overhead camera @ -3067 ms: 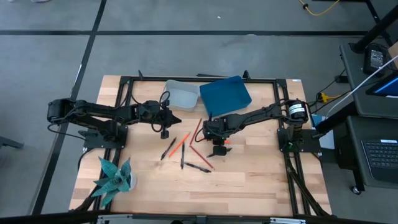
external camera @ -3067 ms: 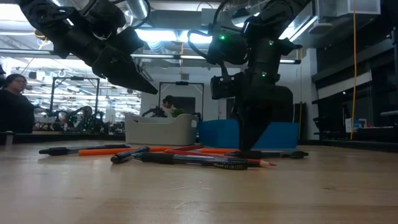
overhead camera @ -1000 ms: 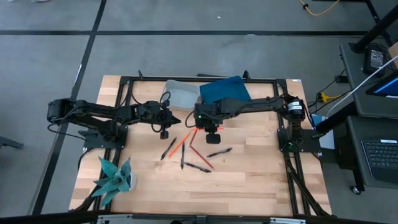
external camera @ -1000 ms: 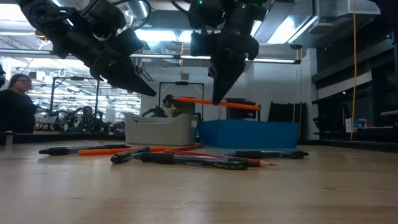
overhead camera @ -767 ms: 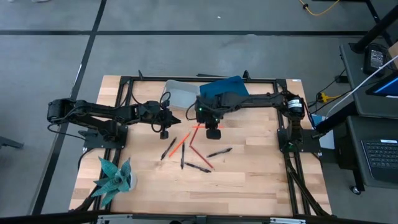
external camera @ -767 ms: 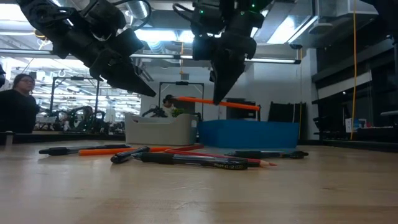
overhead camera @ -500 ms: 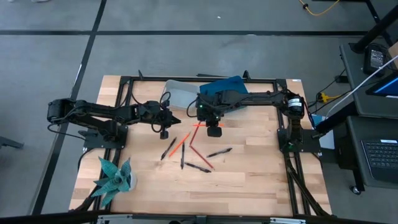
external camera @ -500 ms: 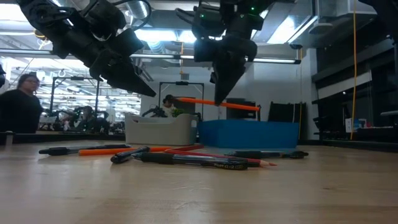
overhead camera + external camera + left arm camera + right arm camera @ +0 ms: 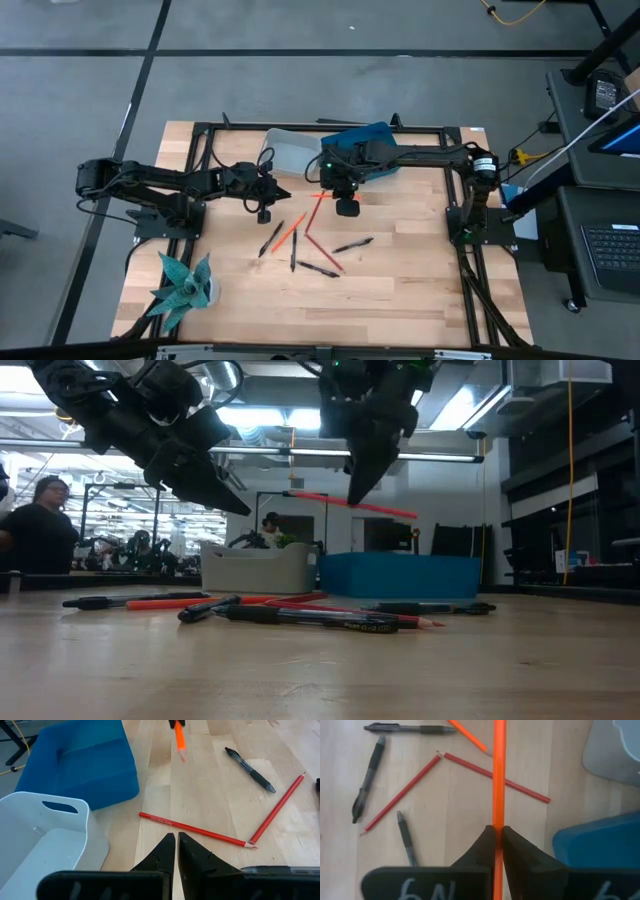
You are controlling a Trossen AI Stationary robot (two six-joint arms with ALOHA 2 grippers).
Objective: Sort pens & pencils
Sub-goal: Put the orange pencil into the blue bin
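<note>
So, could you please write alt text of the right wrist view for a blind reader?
The right gripper is shut on an orange pencil, held above a wooden table. Below lie two red pencils and three black pens, with a blue bin at one side.

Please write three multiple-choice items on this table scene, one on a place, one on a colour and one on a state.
1. Where is the right gripper?
A. Above the bare wood beside the blue rectangular plastic bin
B. Inside the white bin
C. Over the plant

2. What colour is the thin stick-shaped pencil it holds?
A. Black
B. Orange
C. Green

3. How is the left gripper?
A. Shut and empty
B. Wide open
C. Holding a pen

Answers: 1 A, the high view shows it just off the bin's near edge. 2 B, the right wrist view shows an orange shaft between its fingers. 3 A, the left wrist view shows its fingers together with nothing between them.
</note>
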